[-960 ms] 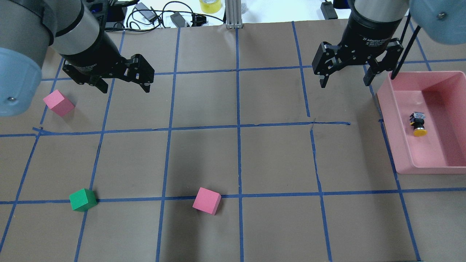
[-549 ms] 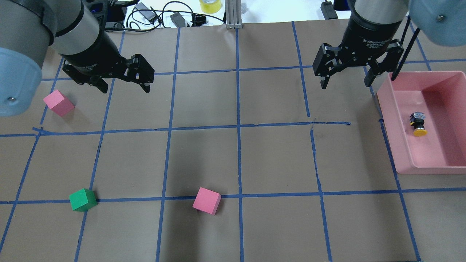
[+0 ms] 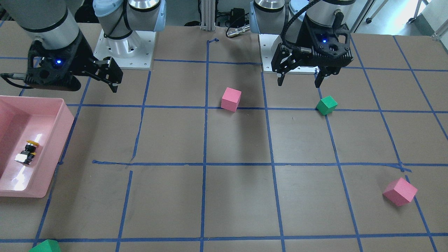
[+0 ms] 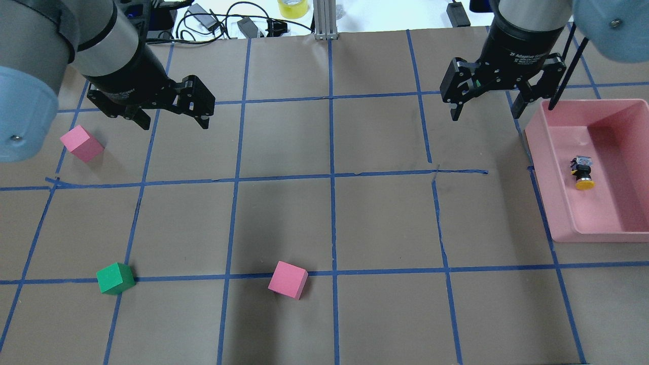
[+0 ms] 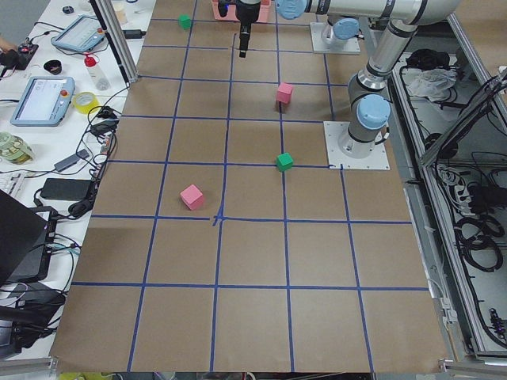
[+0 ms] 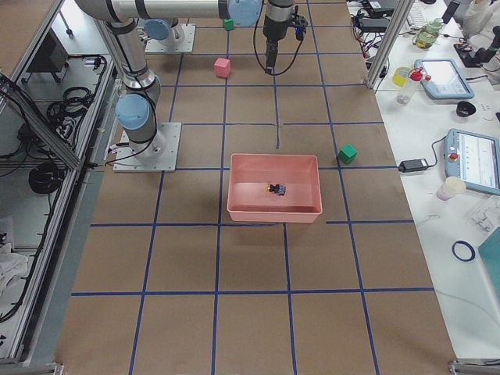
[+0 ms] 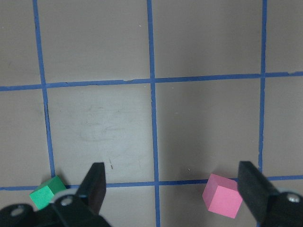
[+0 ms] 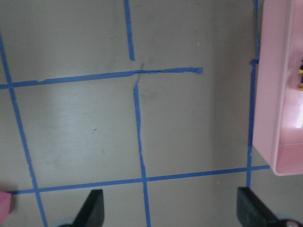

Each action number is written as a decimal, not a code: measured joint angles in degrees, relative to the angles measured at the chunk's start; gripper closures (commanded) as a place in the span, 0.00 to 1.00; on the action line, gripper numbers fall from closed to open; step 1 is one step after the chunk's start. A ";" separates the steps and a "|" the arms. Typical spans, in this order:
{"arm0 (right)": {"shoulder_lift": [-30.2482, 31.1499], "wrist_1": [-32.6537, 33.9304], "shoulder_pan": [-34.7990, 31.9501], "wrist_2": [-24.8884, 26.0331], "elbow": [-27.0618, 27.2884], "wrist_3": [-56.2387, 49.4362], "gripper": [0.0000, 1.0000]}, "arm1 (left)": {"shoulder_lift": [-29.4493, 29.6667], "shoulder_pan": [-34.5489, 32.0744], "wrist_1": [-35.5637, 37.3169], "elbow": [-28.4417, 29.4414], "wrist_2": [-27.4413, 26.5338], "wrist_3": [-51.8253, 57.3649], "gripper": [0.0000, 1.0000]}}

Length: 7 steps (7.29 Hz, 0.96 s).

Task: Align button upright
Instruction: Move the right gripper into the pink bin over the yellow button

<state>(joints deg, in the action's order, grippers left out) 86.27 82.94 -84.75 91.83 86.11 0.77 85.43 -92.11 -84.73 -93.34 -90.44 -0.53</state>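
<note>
Inside pink bin point(image 4: 539, 172), button point(image 4: 582, 173) lying sideways

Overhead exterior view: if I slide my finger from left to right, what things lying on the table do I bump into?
upper pink cube → green cube → lower pink cube → pink bin → button, which lies inside the bin

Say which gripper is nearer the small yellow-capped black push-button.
Right. The right gripper hangs beside the pink plastic tray holding the button; the left gripper is across the table.
</note>
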 measured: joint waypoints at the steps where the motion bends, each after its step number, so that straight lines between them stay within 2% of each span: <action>1: -1.28 1.81 3.54 1.01 0.91 -0.80 0.00 | 0.00 0.00 0.00 0.00 0.00 0.00 0.00; 7: -7.26 24.47 21.06 4.65 9.69 -22.89 0.00 | 0.00 0.00 0.00 0.00 -0.01 0.01 0.00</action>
<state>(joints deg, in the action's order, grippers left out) 79.02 107.41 -63.69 96.48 95.80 -22.12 85.43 -92.11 -84.73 -93.34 -90.45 -0.52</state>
